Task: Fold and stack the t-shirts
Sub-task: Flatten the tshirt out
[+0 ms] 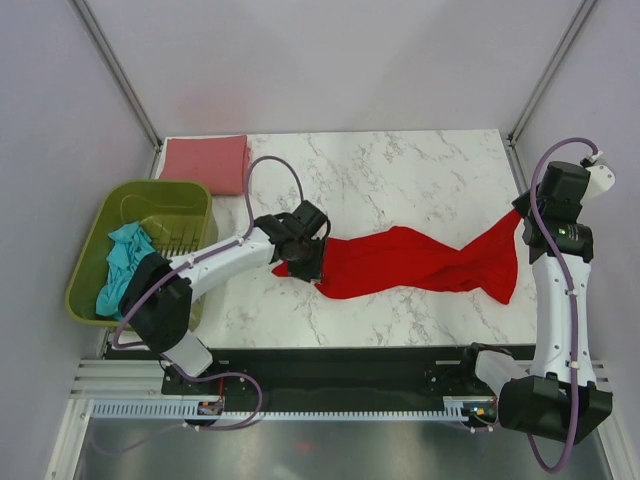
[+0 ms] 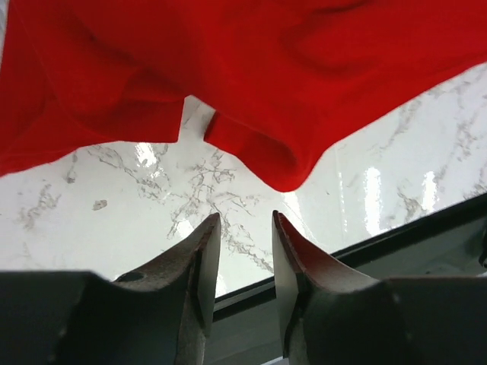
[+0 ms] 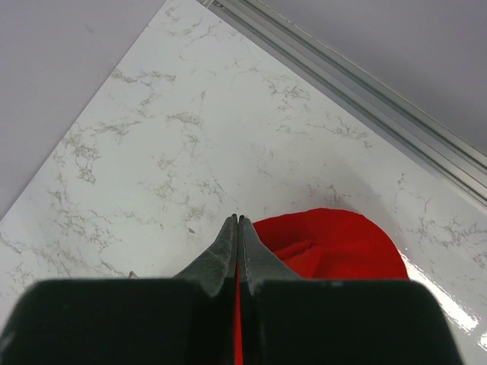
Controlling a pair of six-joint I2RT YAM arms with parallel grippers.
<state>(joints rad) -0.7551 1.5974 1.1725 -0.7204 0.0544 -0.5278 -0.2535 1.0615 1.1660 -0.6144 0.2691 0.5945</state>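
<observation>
The bright red t-shirt (image 1: 410,262) lies twisted and stretched across the marble table, and its right end lifts toward my right gripper (image 1: 522,213). In the right wrist view that gripper (image 3: 238,220) is shut on a fold of the red t-shirt (image 3: 327,243), with red cloth showing between the jaws. My left gripper (image 1: 303,260) hovers over the shirt's left end. In the left wrist view it (image 2: 245,218) is open and empty, just short of the red cloth (image 2: 266,76). The dusty pink t-shirt (image 1: 205,163) lies folded at the back left. The teal t-shirt (image 1: 125,262) lies crumpled in the basket.
The olive-green plastic basket (image 1: 150,190) stands at the table's left edge, beside my left arm. The marble table (image 1: 400,170) has metal frame posts at its back corners. A black rail (image 1: 350,355) runs along the near edge.
</observation>
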